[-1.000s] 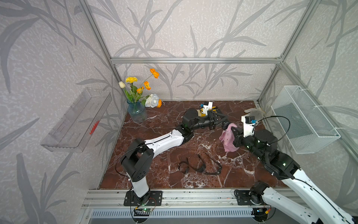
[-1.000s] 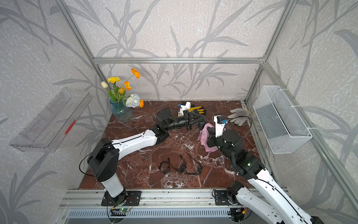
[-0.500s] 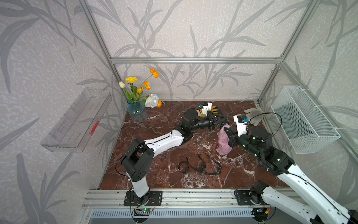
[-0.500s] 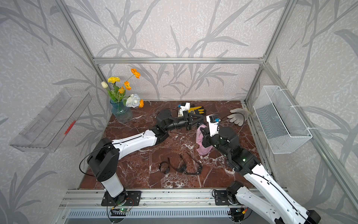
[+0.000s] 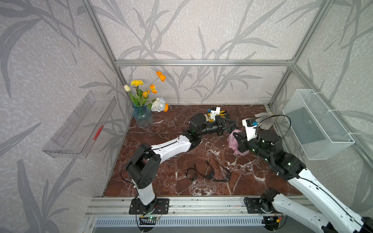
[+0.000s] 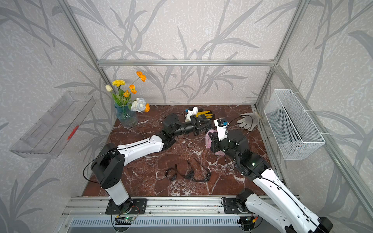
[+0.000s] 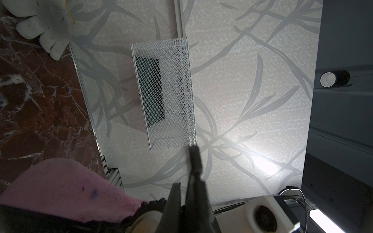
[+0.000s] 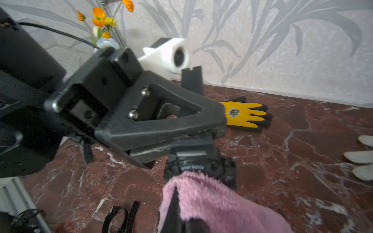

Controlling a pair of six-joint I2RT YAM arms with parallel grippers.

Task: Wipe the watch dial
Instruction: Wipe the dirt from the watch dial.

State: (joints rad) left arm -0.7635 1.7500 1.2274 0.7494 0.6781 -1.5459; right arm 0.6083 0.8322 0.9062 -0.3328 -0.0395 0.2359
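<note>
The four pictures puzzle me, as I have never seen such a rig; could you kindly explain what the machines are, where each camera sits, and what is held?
Two robot arms stand at the front of a marble table. Two pictures look down from a twin camera overhead, so they are nearly alike; the remaining two come from a camera on each arm's wrist. The left gripper is shut on a black watch. The right gripper is shut on a pink cloth, which lies against the watch's face. On the table lie a yellow glove, a pale glove, some black straps and a vase of flowers. A wire basket and a clear tray hang on the side walls.
</note>
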